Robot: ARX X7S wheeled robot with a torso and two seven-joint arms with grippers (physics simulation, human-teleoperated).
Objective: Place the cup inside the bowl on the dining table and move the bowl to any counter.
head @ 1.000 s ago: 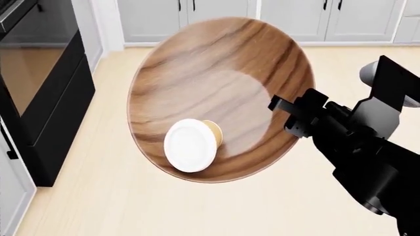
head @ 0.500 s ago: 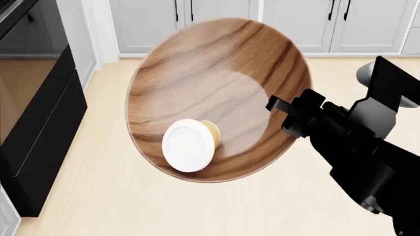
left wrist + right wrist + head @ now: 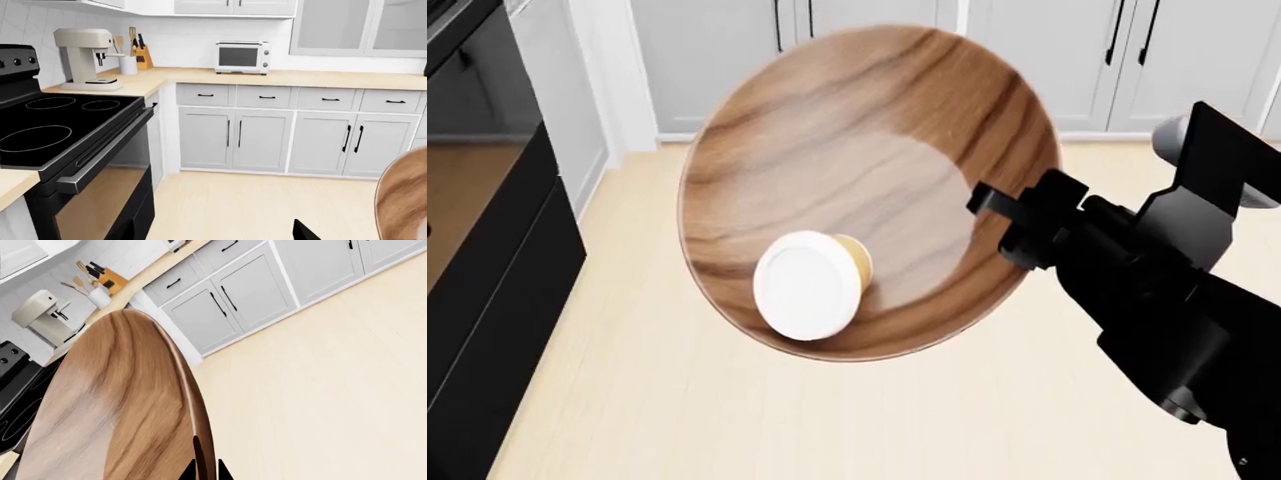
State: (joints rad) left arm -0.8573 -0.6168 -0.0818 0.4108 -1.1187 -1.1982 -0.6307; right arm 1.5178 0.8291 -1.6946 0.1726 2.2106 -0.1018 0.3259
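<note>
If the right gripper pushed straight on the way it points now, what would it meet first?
The bowl itself: the right gripper is already clamped on its rim, pointing across the inside. Further along that line lies the cup on the bowl's floor, though depth is uncertain.

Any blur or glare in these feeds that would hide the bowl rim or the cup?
Head view: the bowl shows slight smear along its upper rim; the cup lid stays legible, no glare. Right wrist view: rim sharp at the right gripper. Left wrist view: crisp, evenly lit counter.
</note>
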